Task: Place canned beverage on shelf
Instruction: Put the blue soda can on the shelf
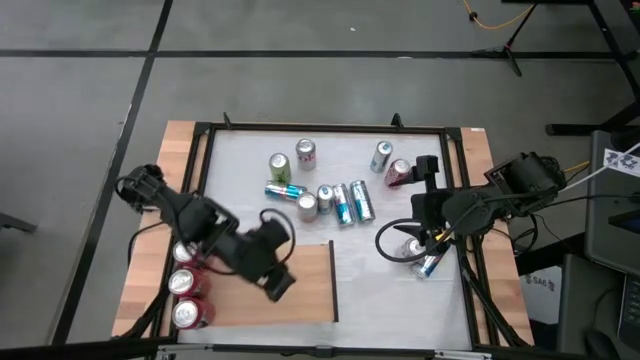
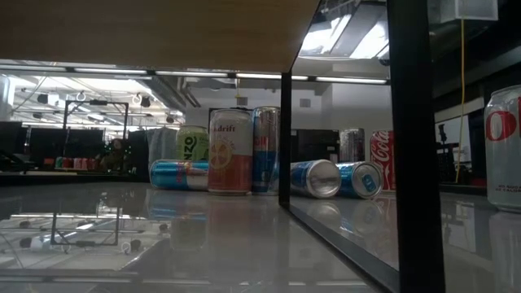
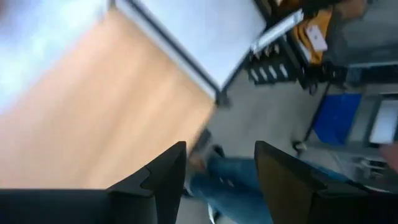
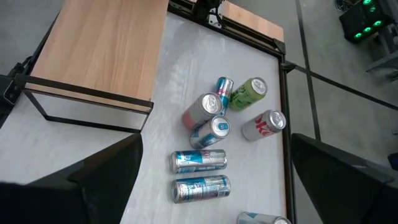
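The shelf (image 1: 300, 285) is a light-brown wood panel raised on a black frame at the table's near left; the low view sees its underside (image 2: 163, 32). Three red cans (image 1: 183, 283) stand in a row at its left end. My left gripper (image 1: 275, 285) hangs above the shelf's right part, and its fingers (image 3: 221, 162) stand a little apart with nothing between them. Several more cans (image 1: 330, 195) stand or lie on the white table beyond the shelf. My right gripper (image 1: 420, 205) waits high at the table's right, wide open (image 4: 216, 155) and empty.
Two cans (image 1: 425, 258) are under my right arm near the table's right edge. A black frame (image 1: 320, 127) runs around the table. Shelf posts (image 2: 285, 138) stand on the tabletop. Someone's legs in jeans (image 3: 230, 183) show on the floor past the table's edge.
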Controlling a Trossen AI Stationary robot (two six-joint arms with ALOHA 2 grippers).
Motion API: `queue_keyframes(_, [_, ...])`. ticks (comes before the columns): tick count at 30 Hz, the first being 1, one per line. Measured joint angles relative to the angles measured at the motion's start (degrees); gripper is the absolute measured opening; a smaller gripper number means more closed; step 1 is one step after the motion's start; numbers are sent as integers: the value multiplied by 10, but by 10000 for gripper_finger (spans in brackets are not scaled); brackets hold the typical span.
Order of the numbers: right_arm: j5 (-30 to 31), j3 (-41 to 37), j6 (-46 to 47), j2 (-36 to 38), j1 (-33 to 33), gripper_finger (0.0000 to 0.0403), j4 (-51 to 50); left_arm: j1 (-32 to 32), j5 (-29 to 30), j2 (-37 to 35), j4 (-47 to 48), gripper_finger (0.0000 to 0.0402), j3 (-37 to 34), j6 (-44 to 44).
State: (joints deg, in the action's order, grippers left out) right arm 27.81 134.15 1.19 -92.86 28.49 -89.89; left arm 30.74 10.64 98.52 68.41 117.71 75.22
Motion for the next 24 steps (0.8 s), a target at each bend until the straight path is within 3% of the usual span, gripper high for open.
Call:
queue_keyframes(7, [0, 0, 0, 0, 0, 395, 0, -74, 98, 0, -65, 184, 0, -176])
queue_keyframes(13, [0, 0, 0, 0, 0, 395, 0, -128, 102, 0, -102, 184, 0, -279])
queue_keyframes(24, [0, 0, 0, 0, 0, 395, 0, -229, 91, 0, -126, 184, 0, -350])
